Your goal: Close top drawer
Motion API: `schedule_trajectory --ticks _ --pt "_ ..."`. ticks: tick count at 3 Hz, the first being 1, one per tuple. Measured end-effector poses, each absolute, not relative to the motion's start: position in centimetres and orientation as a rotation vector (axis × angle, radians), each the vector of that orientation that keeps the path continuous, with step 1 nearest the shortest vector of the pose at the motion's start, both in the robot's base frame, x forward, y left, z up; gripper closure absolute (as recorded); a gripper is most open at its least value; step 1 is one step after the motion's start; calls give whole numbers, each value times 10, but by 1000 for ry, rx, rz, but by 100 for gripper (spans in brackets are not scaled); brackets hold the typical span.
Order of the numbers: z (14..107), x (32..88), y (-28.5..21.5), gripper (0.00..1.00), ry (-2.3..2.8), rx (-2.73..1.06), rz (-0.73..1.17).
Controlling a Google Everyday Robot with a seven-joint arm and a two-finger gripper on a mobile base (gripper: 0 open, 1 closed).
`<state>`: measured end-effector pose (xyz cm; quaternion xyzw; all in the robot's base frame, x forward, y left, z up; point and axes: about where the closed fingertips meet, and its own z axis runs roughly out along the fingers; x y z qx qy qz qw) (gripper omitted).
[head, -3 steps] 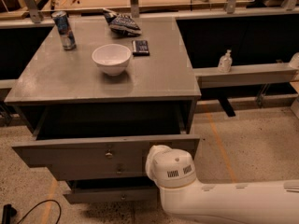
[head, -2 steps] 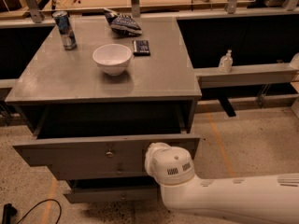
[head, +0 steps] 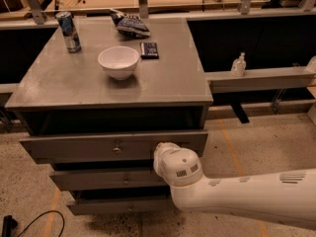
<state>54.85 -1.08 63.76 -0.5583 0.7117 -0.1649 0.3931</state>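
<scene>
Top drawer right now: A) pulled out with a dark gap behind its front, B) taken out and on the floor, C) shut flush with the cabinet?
A: the top drawer stands out from the cabinet, dark opening above its front; the gripper is at that front, right of the knob.

Your white arm (head: 256, 194) reaches in from the near right, lying almost level and pointing left. Its rounded wrist (head: 178, 167) turns toward the far side, and your gripper (head: 162, 151) sits just beyond it, mostly hidden.
</scene>
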Motion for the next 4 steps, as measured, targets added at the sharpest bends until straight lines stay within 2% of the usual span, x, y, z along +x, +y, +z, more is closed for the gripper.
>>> schedule_trajectory --ticks 2,4 --pt "623 599 -11 100 1736 -1397 -437" --pt "631 583 -12 100 1742 -1411 -387"
